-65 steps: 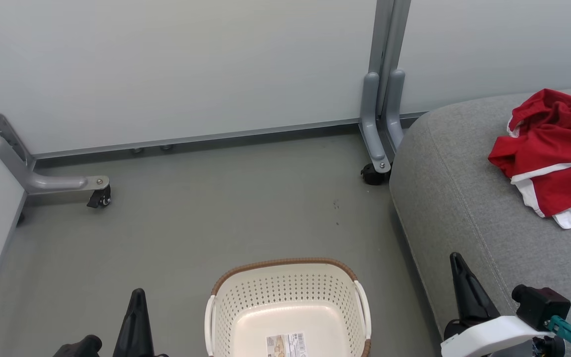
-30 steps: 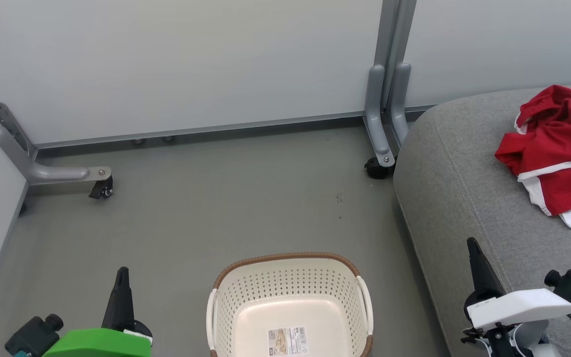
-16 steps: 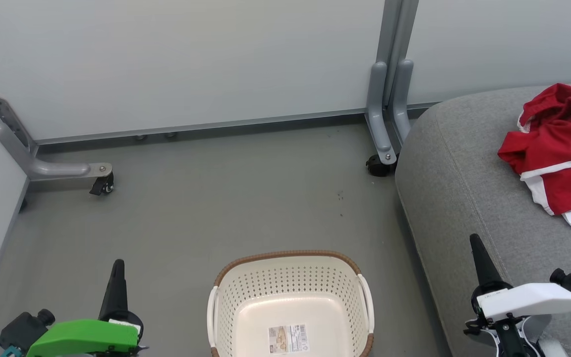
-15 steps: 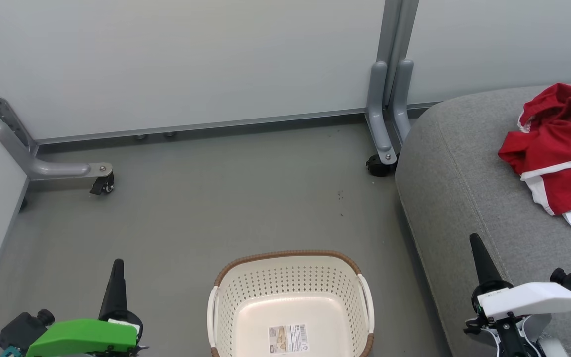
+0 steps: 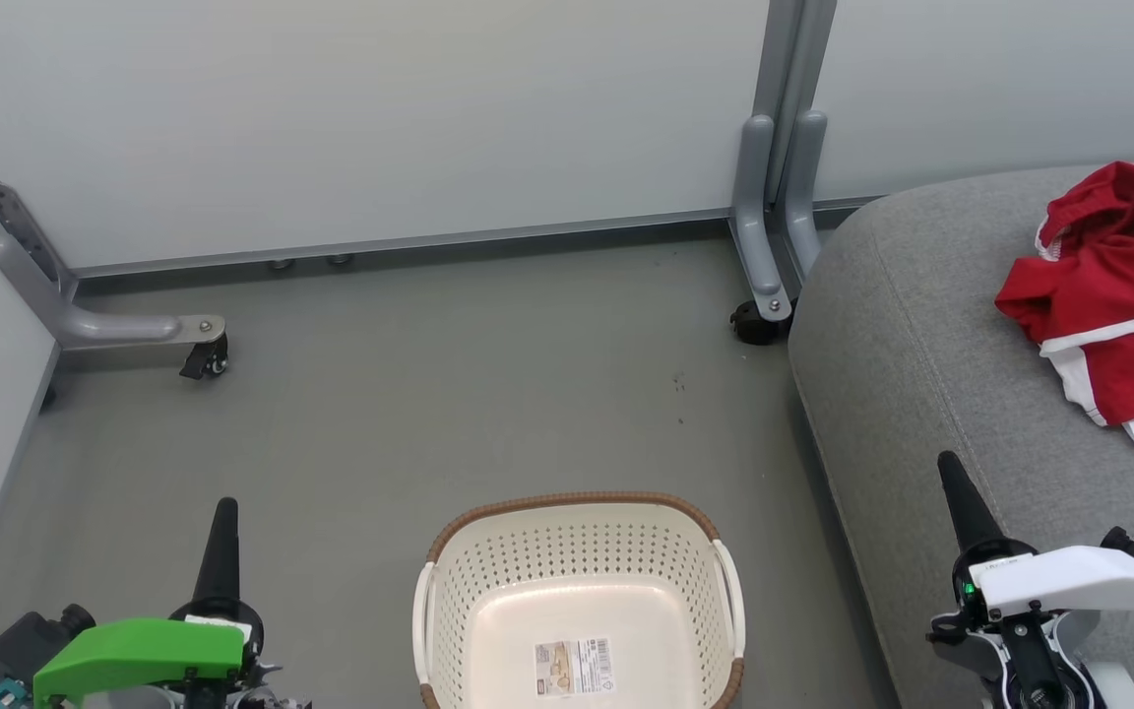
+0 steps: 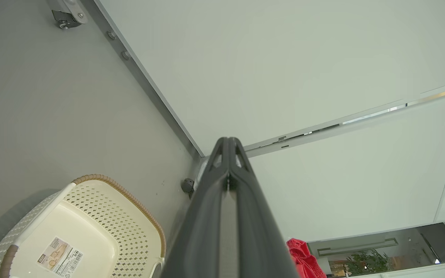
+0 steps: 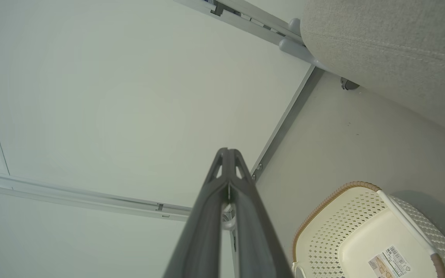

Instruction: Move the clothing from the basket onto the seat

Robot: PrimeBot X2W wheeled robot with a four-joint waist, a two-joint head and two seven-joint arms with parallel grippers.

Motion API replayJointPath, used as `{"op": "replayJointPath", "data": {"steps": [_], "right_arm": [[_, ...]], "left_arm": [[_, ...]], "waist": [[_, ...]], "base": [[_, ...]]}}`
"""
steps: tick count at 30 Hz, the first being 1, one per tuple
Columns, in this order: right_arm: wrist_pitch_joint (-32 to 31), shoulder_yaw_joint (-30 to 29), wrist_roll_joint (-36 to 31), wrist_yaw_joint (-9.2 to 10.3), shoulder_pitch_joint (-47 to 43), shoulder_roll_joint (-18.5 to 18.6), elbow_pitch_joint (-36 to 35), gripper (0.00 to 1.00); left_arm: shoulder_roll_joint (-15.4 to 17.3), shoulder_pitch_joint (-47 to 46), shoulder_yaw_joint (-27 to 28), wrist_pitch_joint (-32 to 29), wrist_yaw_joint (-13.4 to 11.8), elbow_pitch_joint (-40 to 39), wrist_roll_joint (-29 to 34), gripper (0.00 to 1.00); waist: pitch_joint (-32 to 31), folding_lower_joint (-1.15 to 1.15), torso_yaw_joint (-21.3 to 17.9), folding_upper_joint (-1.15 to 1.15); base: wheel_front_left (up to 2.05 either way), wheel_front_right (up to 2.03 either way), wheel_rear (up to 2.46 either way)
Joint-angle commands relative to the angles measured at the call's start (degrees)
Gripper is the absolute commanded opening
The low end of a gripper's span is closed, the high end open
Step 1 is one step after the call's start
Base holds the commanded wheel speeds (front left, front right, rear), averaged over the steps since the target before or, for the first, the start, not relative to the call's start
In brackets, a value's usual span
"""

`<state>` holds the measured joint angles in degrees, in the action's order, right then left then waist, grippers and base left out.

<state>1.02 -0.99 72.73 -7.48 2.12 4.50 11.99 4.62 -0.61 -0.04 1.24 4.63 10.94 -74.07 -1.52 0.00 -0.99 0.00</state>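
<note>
1. The clothing (image 5: 1108, 295), a rumpled red heap with white stripes and trim, lies on top of the seat (image 5: 921, 394) at the far right of the head view. The picture's right edge cuts it off. It is hard to tell whether the heap is one garment or two.
2. In the left wrist view, a small red corner of it shows low down, partly hidden behind that arm's own fingers.
3. The right gripper (image 5: 949, 463) has its fingers pressed together and holds nothing. In the head view it shows against the seat's left side, well apart from the clothing, which lies farther back and to its right.
4. The left gripper (image 5: 224, 507) is likewise closed on nothing. It hovers over the grey floor (image 5: 429, 414), left of the basket (image 5: 577, 504).
5. The basket stands on the floor between the two grippers, near the seat's edge. The picture's bottom edge cuts off its near end. Its bare cream bottom carries a paper label (image 5: 573, 667).
6. The grey seat runs off the right and bottom edges.
</note>
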Motion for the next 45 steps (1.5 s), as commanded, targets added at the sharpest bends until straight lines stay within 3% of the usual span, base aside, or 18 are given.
{"op": "replayJointPath", "data": {"steps": [1, 45], "right_arm": [[-0.5, -0.3, 1.5, -0.03, 1.3, 0.3, -0.2, 0.0], [-6.0, -3.5, 21.0, -0.02, 4.2, -0.1, 2.0, 0.0]], "left_arm": [[0.5, -1.4, 0.4, -0.3, 0.5, -0.2, -1.4, 0.0], [0.0, -5.8, 4.3, -5.9, 3.0, 3.1, -20.0, 0.0]], "waist": [[0.1, 0.0, 0.0, 0.0], [1.6, 0.0, 1.0, 0.0]], "base": [[0.0, 0.0, 0.0], [0.0, 0.0, 0.0]]}}
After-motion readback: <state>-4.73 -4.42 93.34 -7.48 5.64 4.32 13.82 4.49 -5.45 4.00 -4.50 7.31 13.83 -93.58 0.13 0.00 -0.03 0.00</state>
